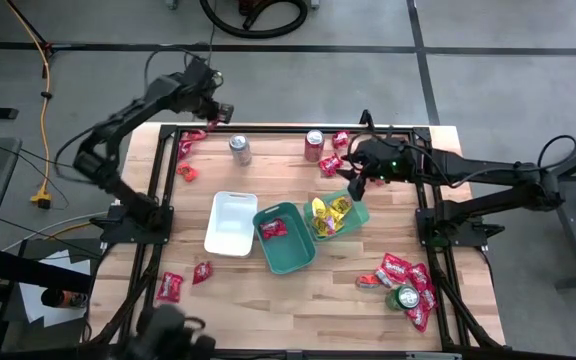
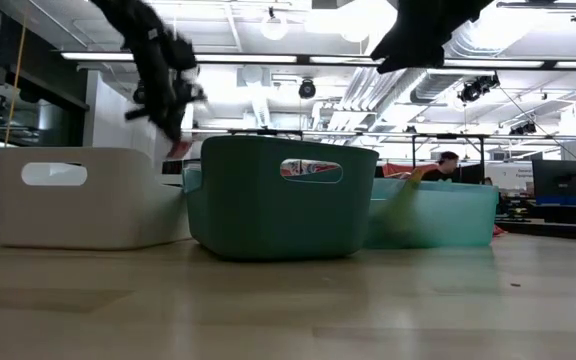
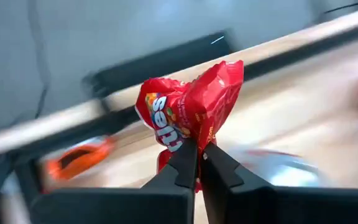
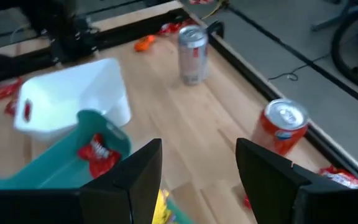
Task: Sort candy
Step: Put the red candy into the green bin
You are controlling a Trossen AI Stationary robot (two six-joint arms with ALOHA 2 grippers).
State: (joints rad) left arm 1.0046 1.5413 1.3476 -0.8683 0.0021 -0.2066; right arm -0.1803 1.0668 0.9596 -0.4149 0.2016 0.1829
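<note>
Gripping red candy packet – left gripper jaws clamped on it, raised above far left corner of surface. Hovering over light teal tray – right gripper, jaws apart.

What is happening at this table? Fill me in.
The left gripper is shut on a red crinkly candy packet, lifted at the table's far left corner. The right gripper hangs open above the light green plastic bin that holds yellow packets. The dark teal bin has one red packet; the white bin looks empty. More packets lie loose on the wooden table.
</note>
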